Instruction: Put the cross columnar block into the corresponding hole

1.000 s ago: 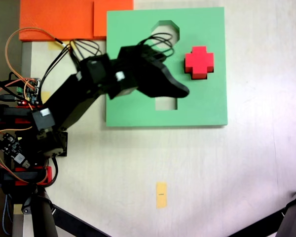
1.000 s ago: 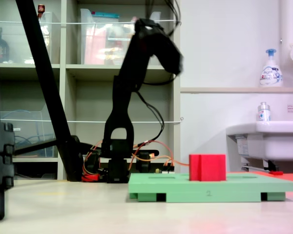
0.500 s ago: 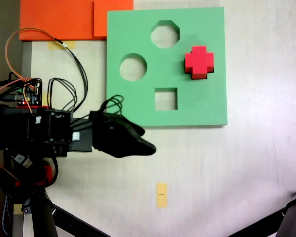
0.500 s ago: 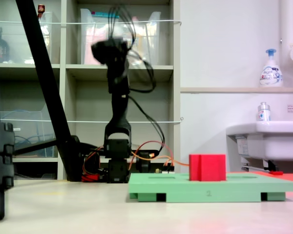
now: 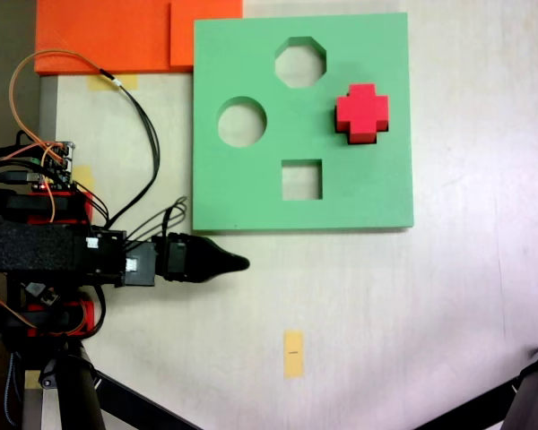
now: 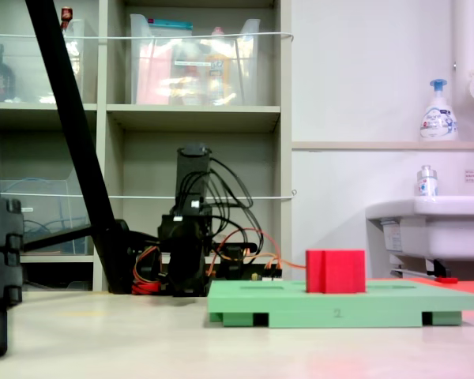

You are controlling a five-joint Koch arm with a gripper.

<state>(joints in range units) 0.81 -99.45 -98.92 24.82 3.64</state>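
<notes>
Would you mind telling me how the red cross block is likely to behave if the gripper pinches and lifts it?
The red block looks like foam, so it is probably light and may give slightly under a pinch. Its matte faces should not be slippery. It stands partly sunk in the green board, with its upper part proud in a fixed view, so it seems unlikely to tip or roll.

Bare tabletop (image 5: 412, 305) from 3 to 6 o'clock of the gripper (image 5: 242, 263); green board (image 5: 251, 193) lies near at 1 o'clock; red block (image 5: 362, 113) stands proud beyond.

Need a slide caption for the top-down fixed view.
Red cross block seated in the green board; gripper folded back off the board.
</notes>
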